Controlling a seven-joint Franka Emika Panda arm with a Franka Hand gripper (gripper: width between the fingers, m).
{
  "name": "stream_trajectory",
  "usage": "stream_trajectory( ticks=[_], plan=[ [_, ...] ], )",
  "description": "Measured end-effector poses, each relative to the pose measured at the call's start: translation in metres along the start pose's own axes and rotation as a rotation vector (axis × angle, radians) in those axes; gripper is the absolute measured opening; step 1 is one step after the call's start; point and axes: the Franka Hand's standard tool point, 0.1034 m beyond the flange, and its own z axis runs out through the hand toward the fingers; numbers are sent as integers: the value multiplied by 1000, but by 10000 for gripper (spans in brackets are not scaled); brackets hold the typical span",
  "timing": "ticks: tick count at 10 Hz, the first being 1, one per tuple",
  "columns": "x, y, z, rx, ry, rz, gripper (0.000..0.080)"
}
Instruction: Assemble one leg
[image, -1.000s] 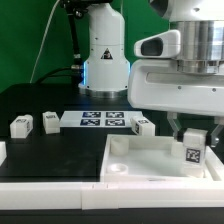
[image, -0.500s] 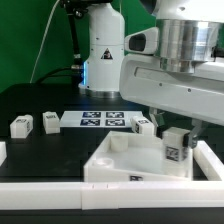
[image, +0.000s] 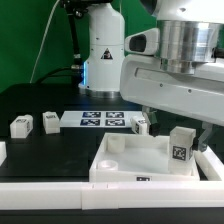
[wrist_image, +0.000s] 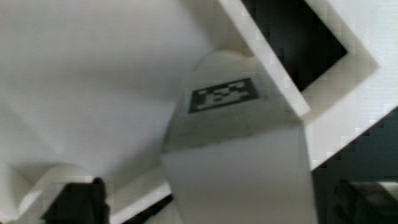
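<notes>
Wrist view shows the leg (wrist_image: 231, 150) close under the hand (wrist_image: 214, 205), over the tray (wrist_image: 89, 80); whether it's clamped, I cannot tell.

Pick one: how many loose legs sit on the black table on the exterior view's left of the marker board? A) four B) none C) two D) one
C: two small tagged legs, one and another, stand side by side just off the marker board on the exterior view's left.
</notes>
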Motion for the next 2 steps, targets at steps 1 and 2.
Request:
stream_trajectory(
  ticks=[1, 2],
  plan=[
    [0, 0, 0, 0, 0, 0, 648],
    [0, 0, 0, 0, 0, 0, 648]
  ],
)
